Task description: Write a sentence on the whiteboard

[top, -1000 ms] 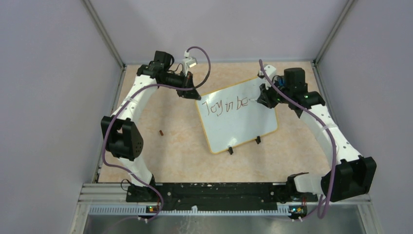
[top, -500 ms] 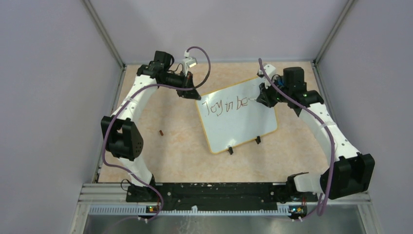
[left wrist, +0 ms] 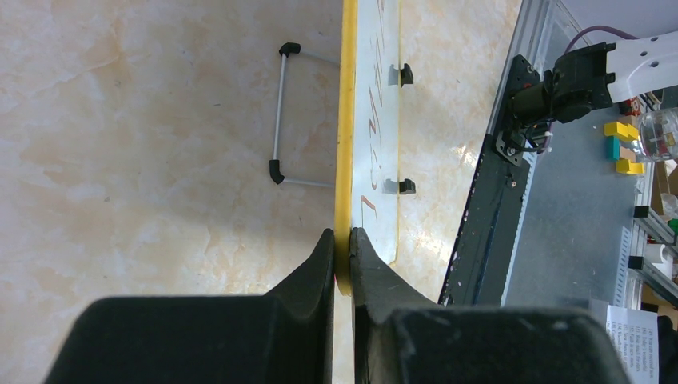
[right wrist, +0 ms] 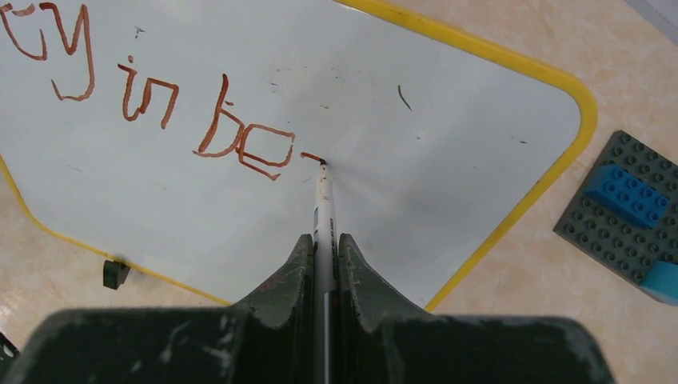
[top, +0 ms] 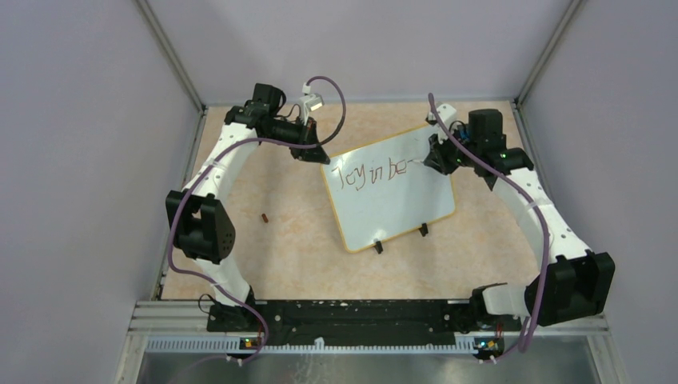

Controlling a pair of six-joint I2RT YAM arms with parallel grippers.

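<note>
The whiteboard [top: 400, 200] stood on the table [top: 280, 256], its rim clamped in the left jaws. A marker [right wrist: 322, 196] was gripped in the right jaws. Only "Joy in be" of the sentence [top: 372, 174] was written; the rest was judged outstanding.

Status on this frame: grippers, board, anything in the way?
Left gripper shut on whiteboard rim. Right gripper shut on marker, tip on board. Sentence at "Joy in be". Nothing blocking.

walls [top: 72, 160]: plain grey-lilac | tabletop [top: 296, 256]: beige marbled | corner posts [top: 172, 60]: aluminium | light: even
</note>
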